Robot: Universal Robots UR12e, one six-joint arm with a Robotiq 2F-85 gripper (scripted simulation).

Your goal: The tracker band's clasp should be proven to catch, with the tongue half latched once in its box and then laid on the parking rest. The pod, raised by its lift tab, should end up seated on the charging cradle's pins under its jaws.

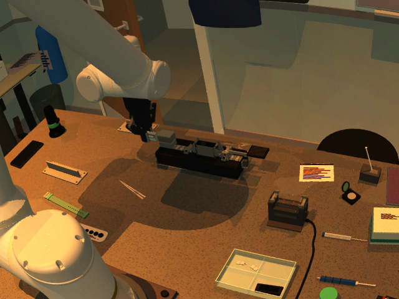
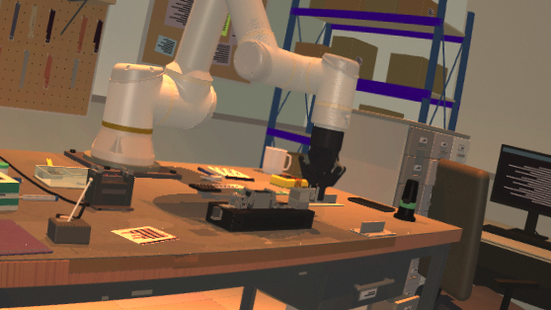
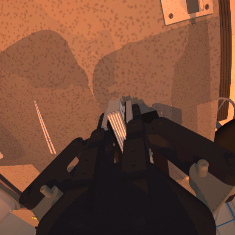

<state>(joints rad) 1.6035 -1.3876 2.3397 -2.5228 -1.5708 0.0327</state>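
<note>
Much of the ribbed grey tongue half (image 3: 118, 122) is hidden between my fingers in the wrist camera. My gripper (image 1: 149, 136) is closed on the tongue half (image 1: 152, 137), at the left end of the black fixture (image 1: 199, 161). It sits beside a grey block (image 1: 166, 137) on that end. The band and the pod (image 1: 206, 149) lie along the top of the fixture. The charging cradle (image 1: 287, 210) stands apart to the right, with its cable running toward the near edge. Its jaws stand at either side.
A small metal bracket plate (image 3: 187, 9) lies just beyond my gripper. Tweezers (image 1: 132, 189) lie on the desk left of the fixture. A ridged plate (image 1: 64, 171), a green strap (image 1: 66, 205) and a black phone (image 1: 26, 153) lie farther left. A clear tray (image 1: 256, 273) sits near the front.
</note>
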